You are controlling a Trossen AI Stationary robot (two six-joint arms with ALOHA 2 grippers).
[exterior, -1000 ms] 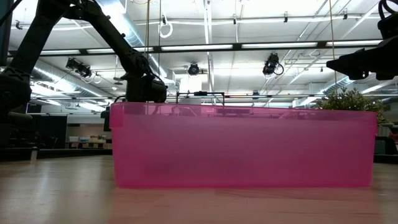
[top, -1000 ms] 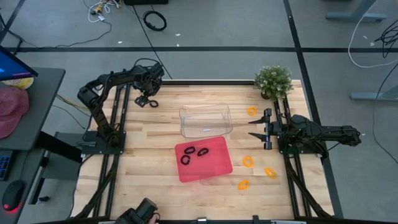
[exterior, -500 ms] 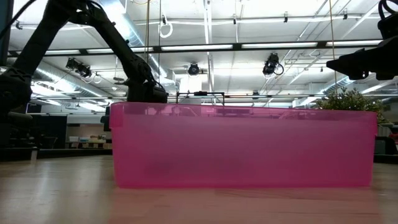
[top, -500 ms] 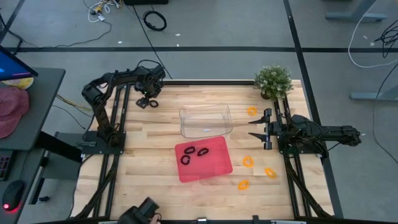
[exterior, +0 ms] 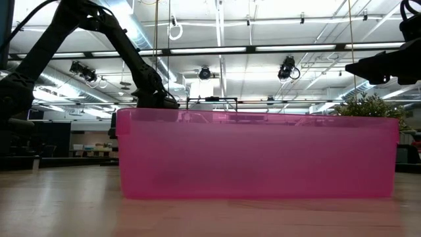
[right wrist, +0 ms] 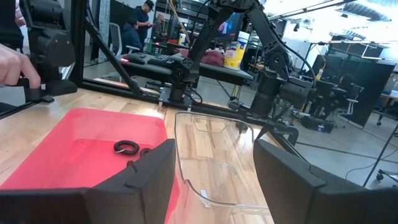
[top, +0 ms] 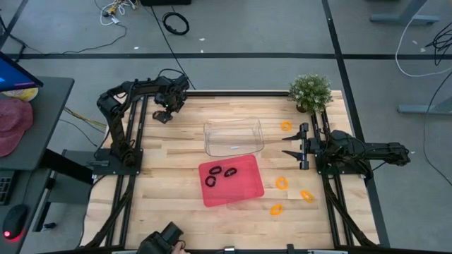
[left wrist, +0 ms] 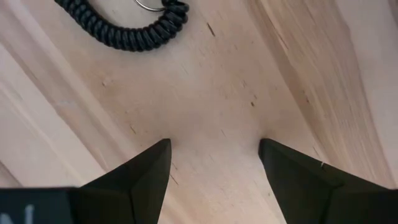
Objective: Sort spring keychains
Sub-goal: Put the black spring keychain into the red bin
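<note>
A black spring keychain (left wrist: 127, 31) lies flat on the wood at the table's far left. My left gripper (left wrist: 214, 149) points down just above the wood beside it, open, with nothing between its fingers; in the high view the left gripper (top: 164, 115) covers that keychain. Three more black keychains (top: 215, 171) lie in the red tray (top: 244, 189). Several orange keychains (top: 282, 183) lie on the wood at the right. My right gripper (top: 286, 144) waits level at the right, open and holding nothing.
A clear tray (top: 234, 136) stands at the middle, just beyond the red tray. A potted plant (top: 311, 92) stands at the far right corner. The red tray's wall (exterior: 256, 155) fills the low view. A person's hand (right wrist: 15, 65) shows at the table's near edge.
My left gripper has sunk toward the wood at the far left, over the black keychain, which is now hidden under it in the high view. Its fingers stay open. The keychain has moved.
</note>
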